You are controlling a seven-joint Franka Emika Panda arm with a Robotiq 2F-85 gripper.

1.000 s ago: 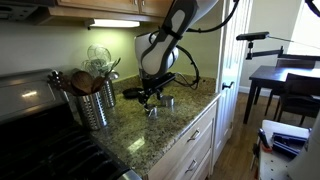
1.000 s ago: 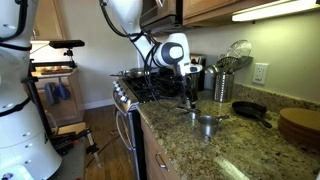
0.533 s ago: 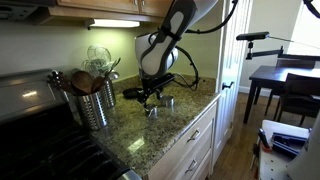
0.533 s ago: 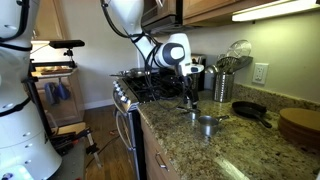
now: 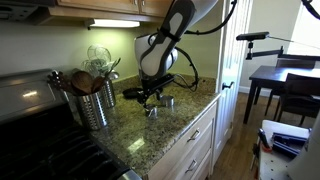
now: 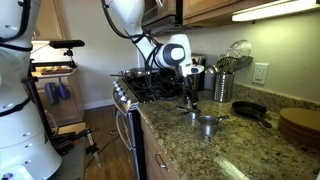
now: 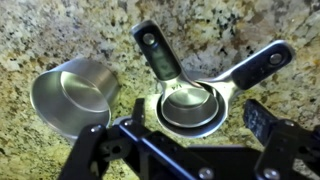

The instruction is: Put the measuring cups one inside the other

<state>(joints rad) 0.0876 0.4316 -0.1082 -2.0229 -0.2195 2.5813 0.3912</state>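
Note:
In the wrist view a pair of nested shiny measuring cups lies on the granite counter. Their two flat handles point away, one dark and one to the right. A larger single measuring cup stands apart to their left, empty. My gripper hangs just above the nested cups. It is open, with a finger on each side, and holds nothing. In both exterior views the gripper is low over the counter, with a cup beside it.
A ribbed steel canister of wooden utensils stands at the back of the counter by the stove. A dark pan and a wooden board lie further along. The counter edge is close to the cups.

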